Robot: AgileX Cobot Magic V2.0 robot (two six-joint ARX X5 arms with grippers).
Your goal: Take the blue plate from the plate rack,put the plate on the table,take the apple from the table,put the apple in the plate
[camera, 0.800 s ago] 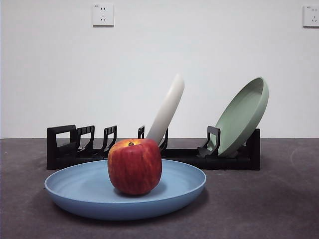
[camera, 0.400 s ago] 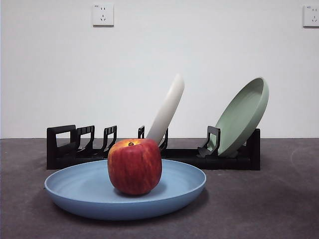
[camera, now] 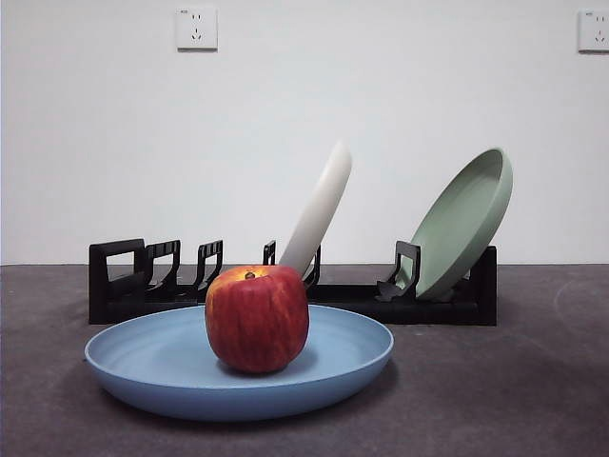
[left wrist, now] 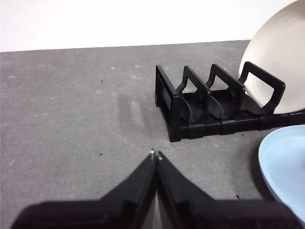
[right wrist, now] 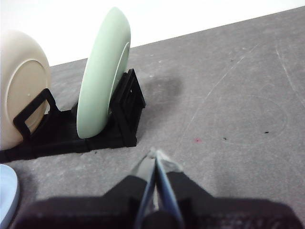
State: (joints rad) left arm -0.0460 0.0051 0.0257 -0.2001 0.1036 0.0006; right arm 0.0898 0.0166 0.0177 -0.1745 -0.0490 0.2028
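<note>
The blue plate (camera: pixel 181 367) lies flat on the dark grey table (camera: pixel 504 390) in front of the black plate rack (camera: pixel 114 281). The red apple (camera: pixel 257 317) sits upright in the plate's middle. The plate's edge shows in the left wrist view (left wrist: pixel 286 167) and the right wrist view (right wrist: pixel 7 193). My left gripper (left wrist: pixel 156 155) is shut and empty, held above bare table off the rack's (left wrist: pixel 209 107) end. My right gripper (right wrist: pixel 155 155) is shut and empty, near the rack's (right wrist: pixel 124 114) other end. Neither arm shows in the front view.
A cream-white plate (camera: pixel 319 209) leans in the rack's middle and a pale green plate (camera: pixel 466 224) leans at its right end. Both also show in the wrist views: the cream plate (left wrist: pixel 281 57), the green plate (right wrist: pixel 102 76). Bare table lies around the blue plate.
</note>
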